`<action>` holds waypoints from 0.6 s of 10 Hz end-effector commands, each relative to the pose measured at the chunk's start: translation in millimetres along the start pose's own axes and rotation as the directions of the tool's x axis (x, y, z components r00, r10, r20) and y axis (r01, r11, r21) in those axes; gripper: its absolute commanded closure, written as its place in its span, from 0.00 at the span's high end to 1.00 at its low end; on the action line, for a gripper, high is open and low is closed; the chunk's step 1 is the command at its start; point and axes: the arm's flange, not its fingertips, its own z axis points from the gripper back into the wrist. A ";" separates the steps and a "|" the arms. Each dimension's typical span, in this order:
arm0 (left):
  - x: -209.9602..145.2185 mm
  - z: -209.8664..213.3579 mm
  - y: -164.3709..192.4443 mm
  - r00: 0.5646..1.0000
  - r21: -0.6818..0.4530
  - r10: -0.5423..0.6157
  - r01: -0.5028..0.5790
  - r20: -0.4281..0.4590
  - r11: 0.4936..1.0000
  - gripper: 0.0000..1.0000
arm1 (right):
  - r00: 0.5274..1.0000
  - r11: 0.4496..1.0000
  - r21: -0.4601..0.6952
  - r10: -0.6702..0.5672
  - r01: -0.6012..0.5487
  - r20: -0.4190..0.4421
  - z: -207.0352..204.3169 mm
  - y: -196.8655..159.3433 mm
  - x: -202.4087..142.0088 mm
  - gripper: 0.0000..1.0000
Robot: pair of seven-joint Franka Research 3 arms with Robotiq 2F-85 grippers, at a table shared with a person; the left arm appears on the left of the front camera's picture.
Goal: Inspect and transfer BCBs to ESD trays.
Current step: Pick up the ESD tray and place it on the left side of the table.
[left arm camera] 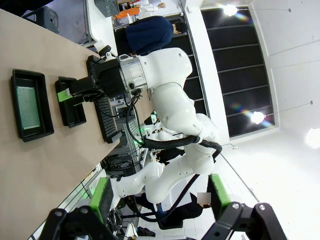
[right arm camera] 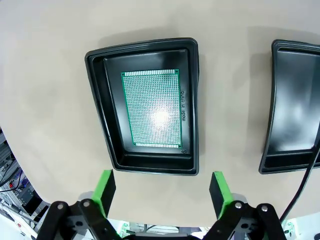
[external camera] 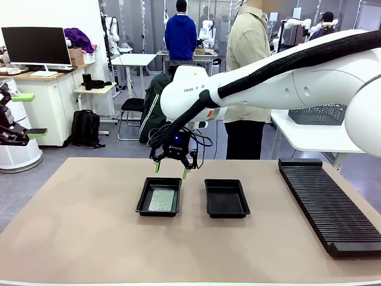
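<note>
Table of beige carries everything, with the robot's side at its near edge. Largest over it is the right arm, which comes in from the right edge and stretches across the middle, its wrist bent so the tool points straight down. A long ribbed black rack lies along the right edge.

Two ESD trays sit side by side, closer to the far edge than the near one and well away from every corner. The left tray lies about halfway between the left and right edges. The right tray lies just beside it, apart from it, with its floor bare.

One BCB lies flat on the left tray's floor, inside the rim. The right wrist view looks straight down on this board.

The right gripper hovers above that tray's near rim. Its green pads are spread wide, clear of the board and holding nothing.

The left gripper hangs beyond the table's left edge, raised and pointing sideways towards the other arm. Its jaws are also wide apart and empty.
</note>
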 end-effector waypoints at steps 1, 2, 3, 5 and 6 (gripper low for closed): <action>-0.4 -10.5 -6.6 0.999 0.053 -0.048 0.048 0.012 0.997 1.00 | 0.999 0.999 0.042 0.023 -0.024 0.029 6.3 -12.0 -9.2 1.00; -1.7 -24.4 -14.7 0.999 0.099 -0.039 0.038 0.011 0.994 1.00 | 0.998 0.997 0.063 0.044 -0.047 0.055 11.1 -23.1 -17.9 1.00; 1.6 -42.9 -23.4 1.000 0.170 -0.018 0.018 -0.004 0.985 1.00 | 0.995 0.994 0.085 0.059 -0.066 0.076 16.1 -35.2 -26.1 1.00; 7.0 -77.0 -37.8 1.000 0.286 0.002 0.004 -0.022 0.958 1.00 | 0.992 0.986 0.141 0.080 -0.093 0.095 24.8 -58.5 -35.1 1.00; 10.3 -96.8 -42.7 1.000 0.353 0.010 0.000 -0.025 0.936 1.00 | 0.990 0.982 0.163 0.080 -0.098 0.113 29.1 -71.3 -38.9 1.00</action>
